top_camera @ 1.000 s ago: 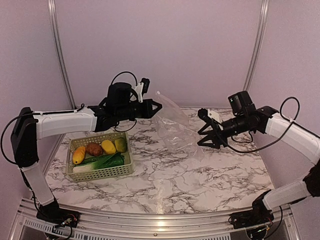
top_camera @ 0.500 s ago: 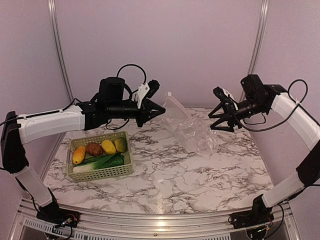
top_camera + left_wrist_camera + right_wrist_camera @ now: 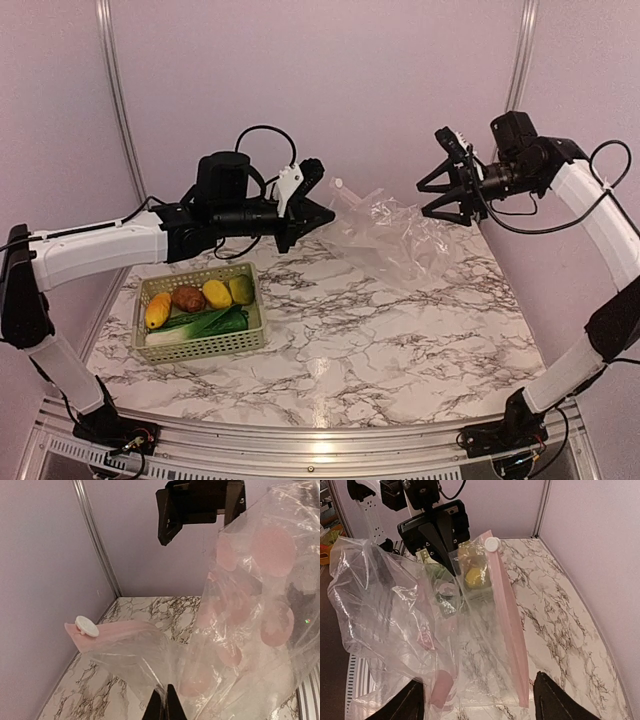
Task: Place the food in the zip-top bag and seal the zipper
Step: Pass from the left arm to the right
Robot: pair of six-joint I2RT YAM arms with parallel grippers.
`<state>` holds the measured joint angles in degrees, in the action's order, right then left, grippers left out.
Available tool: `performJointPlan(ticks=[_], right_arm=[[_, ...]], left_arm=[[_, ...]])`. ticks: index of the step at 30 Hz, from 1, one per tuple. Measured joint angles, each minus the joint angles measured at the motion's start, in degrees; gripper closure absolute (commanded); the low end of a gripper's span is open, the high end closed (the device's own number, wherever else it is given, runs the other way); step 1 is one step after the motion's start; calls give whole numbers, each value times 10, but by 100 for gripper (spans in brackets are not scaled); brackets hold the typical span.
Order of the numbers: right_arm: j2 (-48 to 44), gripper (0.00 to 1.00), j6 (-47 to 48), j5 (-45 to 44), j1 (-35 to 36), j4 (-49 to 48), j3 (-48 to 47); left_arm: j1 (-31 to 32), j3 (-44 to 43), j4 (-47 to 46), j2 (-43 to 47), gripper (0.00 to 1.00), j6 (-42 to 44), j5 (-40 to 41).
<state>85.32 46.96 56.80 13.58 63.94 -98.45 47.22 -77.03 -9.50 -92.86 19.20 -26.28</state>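
Note:
The zip-top bag [image 3: 392,238] is clear, crumpled plastic hanging above the back of the table. Its zipper [image 3: 507,625] is a pink strip with a white slider [image 3: 492,542]. My left gripper [image 3: 318,212] is shut on the bag's film near the mouth; the pinch shows at the tips [image 3: 163,705]. At the bag's right side my right gripper [image 3: 445,190] is open. Its fingers stand wide apart [image 3: 482,705], with film lying before them and against the left finger, not gripped. The food sits in a basket: lemon [image 3: 217,293], potato [image 3: 188,297], orange piece [image 3: 157,309], cucumber [image 3: 225,322], leek [image 3: 175,335].
The pale green lattice basket [image 3: 205,347] stands on the marble table [image 3: 380,350] at the front left. Purple walls with metal posts [image 3: 515,95] close the back and sides.
My right gripper has risen and moved back toward the wall while opening wider. The hanging bag's lower part has swung up and to the right. My left arm has risen slightly.

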Motion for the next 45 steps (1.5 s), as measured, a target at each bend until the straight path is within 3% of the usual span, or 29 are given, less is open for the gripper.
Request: performJointPlan(ticks=[5,10,15,18,22,28,38,45], right_arm=[[-43,21,38,-6,0,22,14],[-162,22,54,-25,0,27,150],[-235,30,-20,-78,1,-54,218],[-218,40,-63,-107,1,-117,208],[-161,41,-103,-130,1,-193,195],[-133,38,-91,-114,3,-223,204],[-132,38,-25,-70,75,-162,248],[-119,47,-14,-66,102,-144,273]], left_arm=[[-18,-33,-23,-23,100,-50,172],[-77,-64,-37,-40,100,-72,260],[-77,-48,-36,-34,100,-39,132],[-50,-30,-14,-22,100,-9,56],[-6,-21,42,2,100,46,-1],[41,0,93,55,100,90,-25],[77,26,116,67,100,99,-26],[80,26,114,67,100,95,-26]])
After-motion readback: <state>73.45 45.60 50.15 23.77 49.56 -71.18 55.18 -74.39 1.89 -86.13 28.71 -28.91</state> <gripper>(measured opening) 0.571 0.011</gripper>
